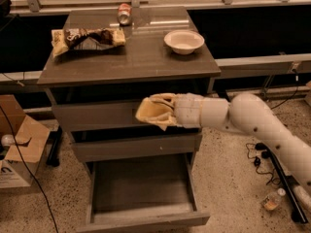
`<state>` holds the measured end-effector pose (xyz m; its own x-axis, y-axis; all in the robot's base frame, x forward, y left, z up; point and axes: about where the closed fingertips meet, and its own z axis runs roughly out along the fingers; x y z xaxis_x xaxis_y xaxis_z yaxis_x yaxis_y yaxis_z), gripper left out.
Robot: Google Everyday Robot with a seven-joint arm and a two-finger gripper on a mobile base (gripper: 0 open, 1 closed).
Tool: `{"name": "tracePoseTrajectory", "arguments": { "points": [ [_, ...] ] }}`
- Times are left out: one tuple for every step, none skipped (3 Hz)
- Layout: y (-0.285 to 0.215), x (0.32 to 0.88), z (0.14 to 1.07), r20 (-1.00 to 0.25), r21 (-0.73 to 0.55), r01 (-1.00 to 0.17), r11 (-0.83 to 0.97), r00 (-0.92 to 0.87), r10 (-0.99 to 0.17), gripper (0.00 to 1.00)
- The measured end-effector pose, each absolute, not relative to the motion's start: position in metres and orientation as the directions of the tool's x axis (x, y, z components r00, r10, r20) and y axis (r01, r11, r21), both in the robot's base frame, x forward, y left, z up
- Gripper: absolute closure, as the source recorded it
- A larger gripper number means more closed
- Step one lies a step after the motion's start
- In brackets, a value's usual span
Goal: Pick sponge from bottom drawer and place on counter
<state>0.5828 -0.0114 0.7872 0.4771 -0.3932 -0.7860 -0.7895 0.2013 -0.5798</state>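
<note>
The pale-yellow sponge (154, 112) is bent and held in my gripper (165, 111), which is shut on it in front of the top drawer, above the bottom drawer and below the counter's front edge. The white arm reaches in from the right. The bottom drawer (141, 217) is pulled open at the foot of the cabinet and its inside shows nothing in it. The dark wooden counter (141, 57) tops the cabinet.
On the counter lie a yellow-brown snack bag (87, 39) at left, a white bowl (184, 41) at right and a can (124, 13) on its side at the back. A cardboard box (19, 147) stands on the floor left. Cables and a small bottle (272, 199) lie at right.
</note>
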Motion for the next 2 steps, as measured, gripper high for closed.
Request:
{"name": "tracePoseTrajectory", "arguments": {
  "points": [
    [0.008, 0.604, 0.819, -0.697, -0.663, -0.744, 0.089, 0.570, -0.435, 1.00],
    [0.022, 0.624, 0.863, -0.596, -0.741, -0.671, 0.003, 0.656, -0.462, 1.00]
  ]
}}
